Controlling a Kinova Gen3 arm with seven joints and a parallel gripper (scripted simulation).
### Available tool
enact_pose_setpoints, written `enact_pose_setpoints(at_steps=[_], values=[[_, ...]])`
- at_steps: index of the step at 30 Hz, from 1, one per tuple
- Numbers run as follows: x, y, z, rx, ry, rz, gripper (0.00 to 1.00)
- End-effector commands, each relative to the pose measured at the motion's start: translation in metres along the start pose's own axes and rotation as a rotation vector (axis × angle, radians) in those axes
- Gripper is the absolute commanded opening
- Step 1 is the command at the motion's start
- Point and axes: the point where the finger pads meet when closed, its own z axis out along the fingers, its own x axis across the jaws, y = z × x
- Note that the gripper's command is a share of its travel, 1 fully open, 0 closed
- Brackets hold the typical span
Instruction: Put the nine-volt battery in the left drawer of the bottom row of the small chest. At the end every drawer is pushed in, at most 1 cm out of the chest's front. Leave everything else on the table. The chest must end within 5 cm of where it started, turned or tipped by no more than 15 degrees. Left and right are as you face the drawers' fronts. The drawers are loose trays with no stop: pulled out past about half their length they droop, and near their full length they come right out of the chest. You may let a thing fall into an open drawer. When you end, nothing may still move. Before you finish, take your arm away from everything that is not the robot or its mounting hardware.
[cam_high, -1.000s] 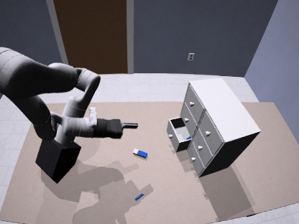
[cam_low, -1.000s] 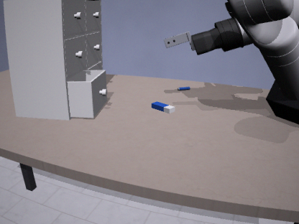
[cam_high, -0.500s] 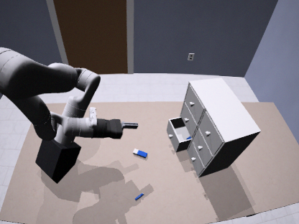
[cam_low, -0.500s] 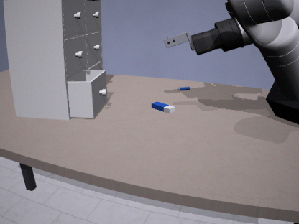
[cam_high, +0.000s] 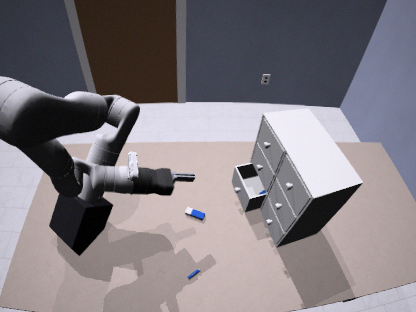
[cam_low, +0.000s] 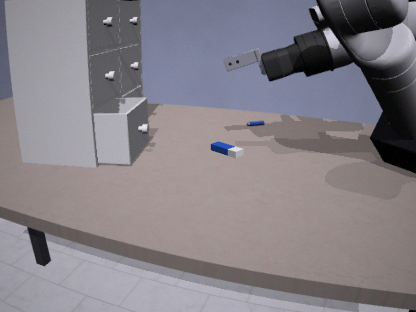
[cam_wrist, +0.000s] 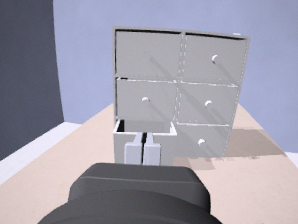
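The small white chest (cam_high: 311, 150) (cam_low: 50, 75) (cam_wrist: 178, 79) stands at the right of the table. Its bottom-row left drawer (cam_high: 240, 190) (cam_low: 120, 132) (cam_wrist: 166, 149) is pulled partly out; the other drawers are in. A small blue thing (cam_high: 262, 191), probably the nine-volt battery, lies inside the open drawer; only a corner of it shows. My gripper (cam_high: 192, 176) (cam_low: 226, 63) (cam_wrist: 144, 142) is shut on nothing. It is held level above the table, pointing at the open drawer's front and well short of it.
A blue-and-white block (cam_high: 195, 213) (cam_low: 226, 149) lies on the table below my gripper. A small blue stick (cam_high: 193, 274) (cam_low: 255, 123) lies nearer the table's front edge. My arm's black base (cam_high: 80, 220) stands at the left.
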Motion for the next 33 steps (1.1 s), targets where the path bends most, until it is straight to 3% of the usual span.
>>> enact_pose_setpoints(at_steps=[1,9,33], values=[[-0.001,0.005,0.008,-0.001,-0.002,0.007,0.0],[-0.001,0.013,0.023,-0.001,-0.001,0.008,0.0],[0.0,0.053,0.092,-0.004,0.0,-0.013,0.0]])
